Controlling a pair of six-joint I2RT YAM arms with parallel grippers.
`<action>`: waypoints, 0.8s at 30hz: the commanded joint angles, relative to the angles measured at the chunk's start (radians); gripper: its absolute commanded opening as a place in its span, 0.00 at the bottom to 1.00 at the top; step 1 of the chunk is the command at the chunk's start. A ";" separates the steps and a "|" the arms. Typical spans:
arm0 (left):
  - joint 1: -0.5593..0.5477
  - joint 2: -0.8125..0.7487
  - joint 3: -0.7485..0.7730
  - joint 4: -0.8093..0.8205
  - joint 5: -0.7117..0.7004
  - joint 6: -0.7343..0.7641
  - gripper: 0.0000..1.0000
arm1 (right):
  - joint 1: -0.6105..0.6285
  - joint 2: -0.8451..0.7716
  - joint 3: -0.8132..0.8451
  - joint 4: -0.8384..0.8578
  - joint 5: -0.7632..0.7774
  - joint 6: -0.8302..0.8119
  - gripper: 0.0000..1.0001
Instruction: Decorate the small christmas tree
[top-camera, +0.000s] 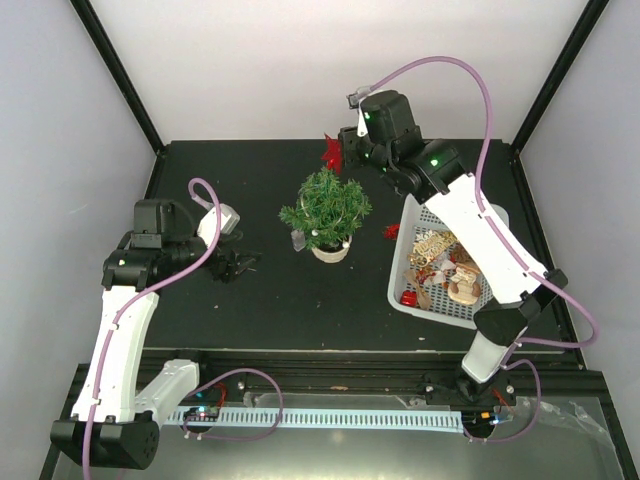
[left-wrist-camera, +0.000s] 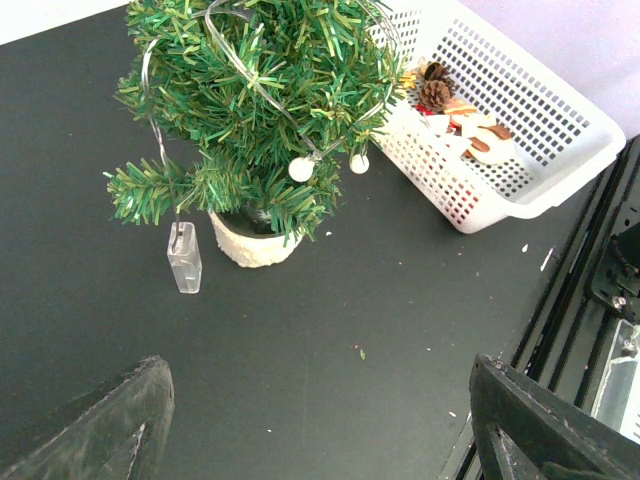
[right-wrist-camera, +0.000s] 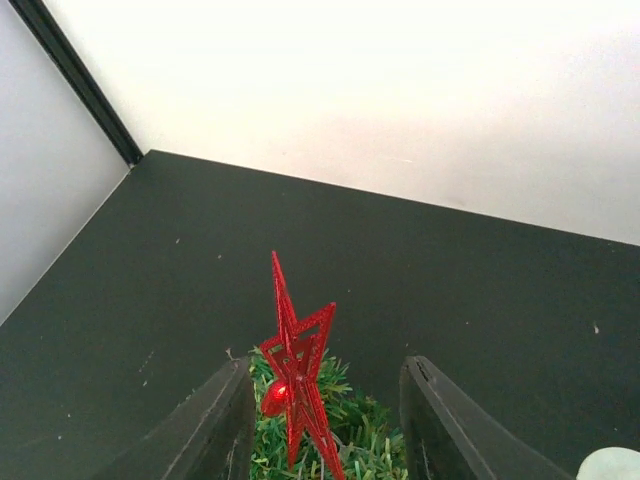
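Bare table (top-camera: 250, 310) left of the small christmas tree (top-camera: 325, 205); 1 white basket (top-camera: 436, 317) (part-filled) flanks its right.

Black worktop (top-camera: 260, 310) carrying the small christmas tree (top-camera: 327, 205) at centre, a clear box (left-wrist-camera: 184, 258) just beside it, and a white basket (left-wrist-camera: 460, 190) at right.

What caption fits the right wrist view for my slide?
Red star poised over the small christmas tree, between the right arm's parted fingers.

Left arm (top-camera: 120, 330): elbow bent, wrist turned rightward.
Left gripper (top-camera: 237, 266): jaws spread wide.
Right arm (top-camera: 490, 240): stretched far forward, wrist turned leftward.
Right gripper (right-wrist-camera: 328, 365): jaws parted.
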 joint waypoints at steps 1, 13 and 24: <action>-0.005 -0.018 0.001 0.016 0.001 -0.012 0.81 | -0.003 0.000 0.040 -0.039 0.050 0.007 0.43; -0.004 -0.027 -0.002 0.012 0.004 -0.005 0.82 | -0.059 0.051 0.030 0.001 -0.084 0.053 0.47; -0.005 -0.030 -0.007 0.012 0.008 0.000 0.82 | -0.064 0.090 0.018 0.040 -0.172 0.050 0.47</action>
